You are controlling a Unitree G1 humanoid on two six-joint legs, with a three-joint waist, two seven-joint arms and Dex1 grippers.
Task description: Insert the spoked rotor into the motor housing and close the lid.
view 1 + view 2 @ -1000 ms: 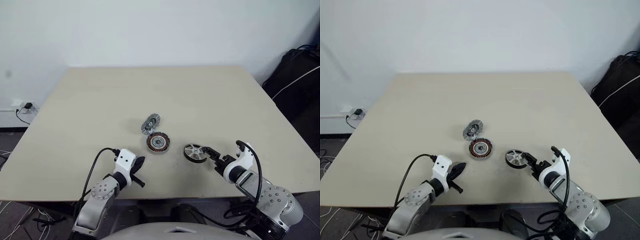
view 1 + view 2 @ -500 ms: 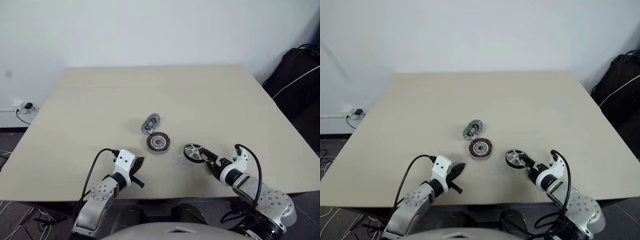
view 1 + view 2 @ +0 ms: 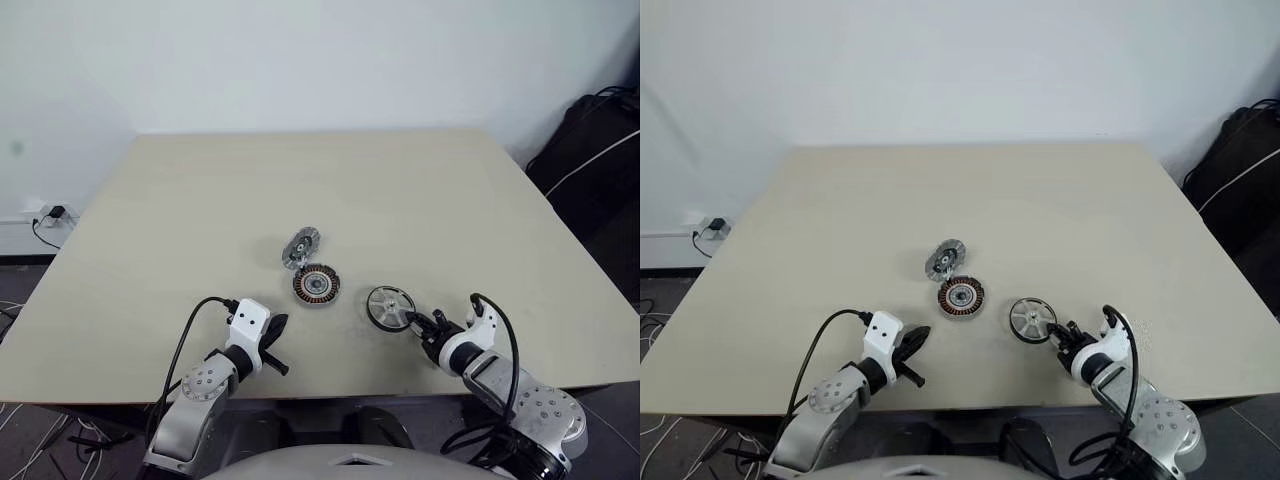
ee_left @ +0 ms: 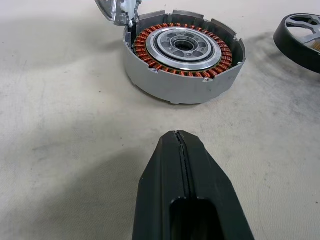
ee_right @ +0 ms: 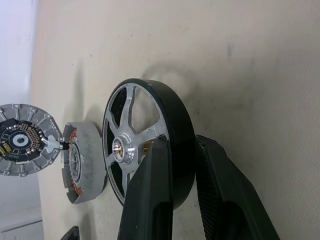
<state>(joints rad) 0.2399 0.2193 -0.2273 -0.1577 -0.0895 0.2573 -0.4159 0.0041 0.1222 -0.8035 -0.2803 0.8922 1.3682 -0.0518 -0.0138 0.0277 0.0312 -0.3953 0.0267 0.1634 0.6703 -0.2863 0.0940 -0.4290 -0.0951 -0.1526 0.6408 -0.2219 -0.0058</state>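
The right end effector has its two black fingers pinched across the black rim of the spoked rotor, one finger inside the ring and one outside – a grasp on the edge, with the wheel lying on the bench close to the near edge and toward its right side. Just beside it, toward the middle of the bench, sits the motor housing, copper windings up and open, and the lid leans tilted against the housing's far side, touching it. The left end effector is clenched on nothing, fingers pressed together, pointing at the housing from the near edge and well short of it. My worry is the hold itself: it takes only a narrow bite of rim at one point, so the rotor could swing or slip out as it comes up, or land crooked on the housing and jam rather than seat. If these parts are magnetic, which I'd guess, the rotor may snap down off-centre or drag the unheld housing along the bench – nothing pins it. The leaning lid could also be knocked over by a careless approach. I can read no brand, label or writing on any part.
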